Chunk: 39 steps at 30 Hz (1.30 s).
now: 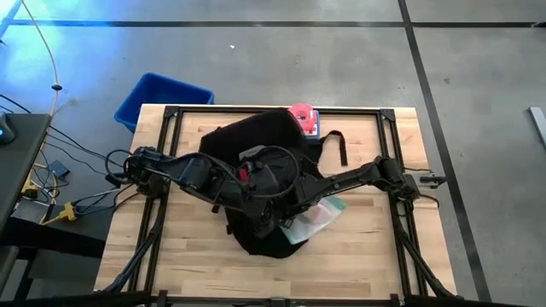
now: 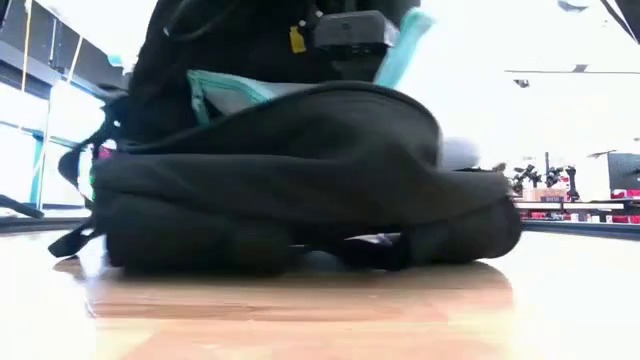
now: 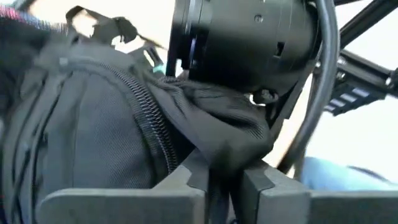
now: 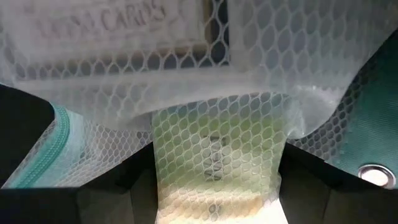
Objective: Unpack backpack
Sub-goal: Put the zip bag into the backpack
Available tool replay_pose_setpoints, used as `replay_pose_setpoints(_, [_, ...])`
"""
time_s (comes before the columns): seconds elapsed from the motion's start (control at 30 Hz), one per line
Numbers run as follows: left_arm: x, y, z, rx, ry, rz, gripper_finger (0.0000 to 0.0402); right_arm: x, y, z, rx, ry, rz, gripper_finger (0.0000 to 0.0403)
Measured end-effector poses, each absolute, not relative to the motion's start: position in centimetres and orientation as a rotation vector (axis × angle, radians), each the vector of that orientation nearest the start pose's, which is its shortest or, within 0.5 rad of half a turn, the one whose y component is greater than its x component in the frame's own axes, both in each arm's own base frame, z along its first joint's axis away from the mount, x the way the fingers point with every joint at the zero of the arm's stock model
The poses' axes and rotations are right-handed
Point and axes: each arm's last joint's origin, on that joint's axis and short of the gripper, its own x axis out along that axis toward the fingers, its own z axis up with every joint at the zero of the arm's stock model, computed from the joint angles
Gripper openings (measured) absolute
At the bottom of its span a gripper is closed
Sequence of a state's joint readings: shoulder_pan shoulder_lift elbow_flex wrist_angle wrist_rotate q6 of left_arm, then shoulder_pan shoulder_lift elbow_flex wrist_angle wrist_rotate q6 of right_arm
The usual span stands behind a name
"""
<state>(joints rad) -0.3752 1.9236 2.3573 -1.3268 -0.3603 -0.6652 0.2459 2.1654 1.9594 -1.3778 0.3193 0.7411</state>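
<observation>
The black backpack (image 1: 256, 141) has its upper part held up by my left gripper over the middle of the table, its underside on the wood (image 2: 300, 190). My left gripper (image 3: 224, 180) is over its near part, shut on black fabric beside the open zipper (image 3: 146, 118). My right gripper (image 4: 217, 180) comes in from the right and is shut on a clear mesh pouch with teal trim (image 1: 317, 217). The pouch sticks out of the backpack's near right side. It holds a card box (image 4: 112, 25) and something yellow-green (image 4: 214, 149). In the low view the pouch's teal edge (image 2: 230, 90) shows above the backpack. My left gripper pinches a bunched fold of the backpack's black fabric (image 3: 227, 140) next to the zipper, between its two fingers. The fabric rises out of the hold in creases, and the bottom of the backpack lies on the table. My right gripper pinches the mesh pouch's clear wall (image 4: 217, 124) between its two fingers (image 4: 124, 186), over the yellow-green content. The pouch spreads wide beyond the fingers. Its teal zipper edge (image 4: 53, 149) lies to one side.
A pink and red object (image 1: 303, 118) sits at the table's far edge beside the backpack's top. A black strap (image 1: 337, 145) trails toward the right. A blue plastic bin (image 1: 162, 98) stands off the far left corner. Bare wood lies along the near edge (image 1: 256, 277).
</observation>
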Motion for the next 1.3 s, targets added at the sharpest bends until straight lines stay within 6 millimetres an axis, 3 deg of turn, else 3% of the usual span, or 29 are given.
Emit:
replay_pose_setpoints(0.17, [35.0,-10.6,43.2,-0.225,0.872,0.193,0.0089,40.8,9.4,23.4,0.143,1.394,-0.586,0.0226])
replay_pose_setpoints(0.3, [34.8,-9.2,43.1,-0.325,0.943,0.182,0.0123,40.5,9.3,22.7,0.123,1.426,-0.594,0.0226])
replay_pose_setpoints(0.5, [33.6,-7.7,42.6,-0.396,1.083,0.242,0.013,39.8,9.1,20.9,0.091,1.489,-0.594,0.0226])
replay_pose_setpoints(0.73, [33.5,-8.2,42.3,-0.405,1.171,0.056,0.0131,39.2,9.3,19.8,0.072,1.536,-0.596,0.0226])
replay_pose_setpoints(1.03, [33.9,-6.7,42.2,-0.238,1.073,0.3,0.0102,38.3,10.8,19.9,0.047,1.602,-0.553,0.0226])
replay_pose_setpoints(1.3, [34.6,-3.0,42.2,-0.043,0.957,0.633,0.006,36.7,13.1,20.1,0.029,1.716,-0.493,0.0226])
